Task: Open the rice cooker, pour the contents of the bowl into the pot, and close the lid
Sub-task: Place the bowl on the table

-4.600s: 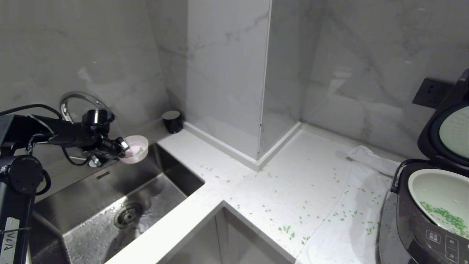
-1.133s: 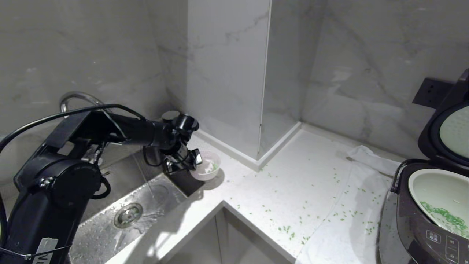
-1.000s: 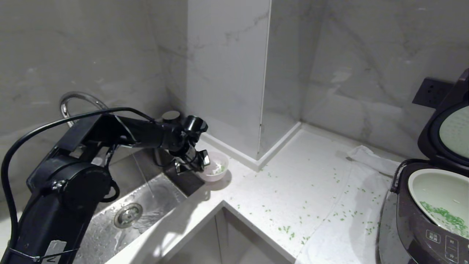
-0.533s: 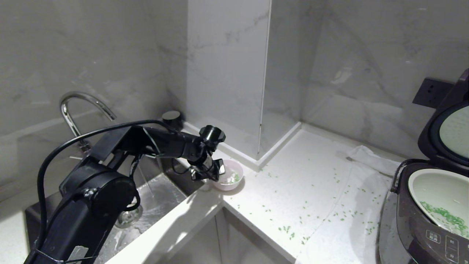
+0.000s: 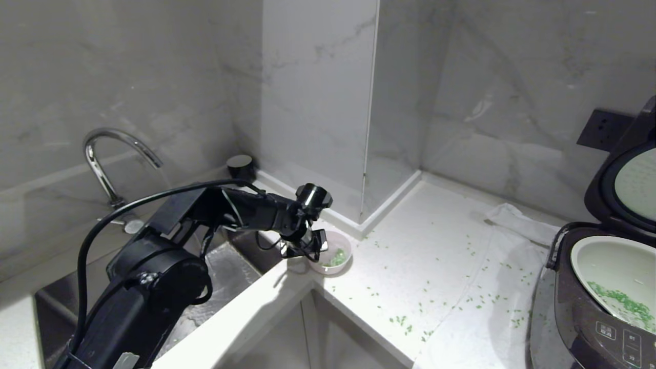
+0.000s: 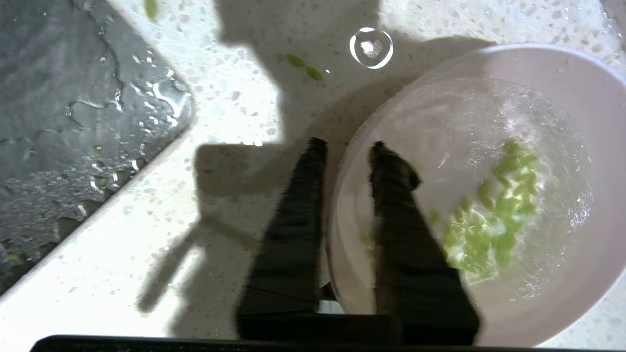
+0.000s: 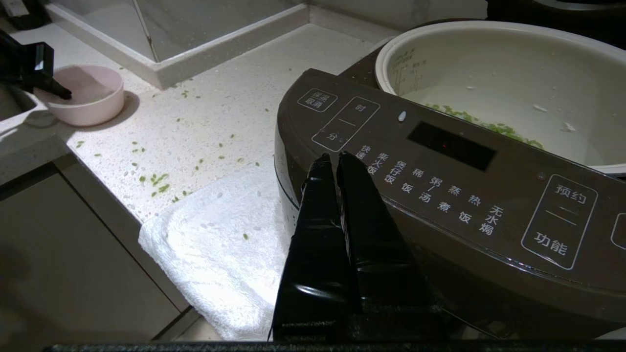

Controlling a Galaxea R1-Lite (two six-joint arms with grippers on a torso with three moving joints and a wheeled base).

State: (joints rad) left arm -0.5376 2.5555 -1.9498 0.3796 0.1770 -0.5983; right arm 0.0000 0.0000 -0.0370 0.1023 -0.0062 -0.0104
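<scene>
Head view: lid (image 5: 633, 169) up, green bits in pale pot (image 5: 617, 274); left tool (image 6: 348, 146) slightly parted astride small pink bowl's (image 6: 489, 195) rim; closing outstanding.

rice cooker (image 7: 440, 195) panel: 预约, 功能 (white), 保温取消

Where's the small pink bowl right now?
In the head view the small pink bowl sits on the white speckled counter by the steel sink's corner, left of centre. The left tool straddles its rim; the dark brown rice cooker stands far right.
</scene>
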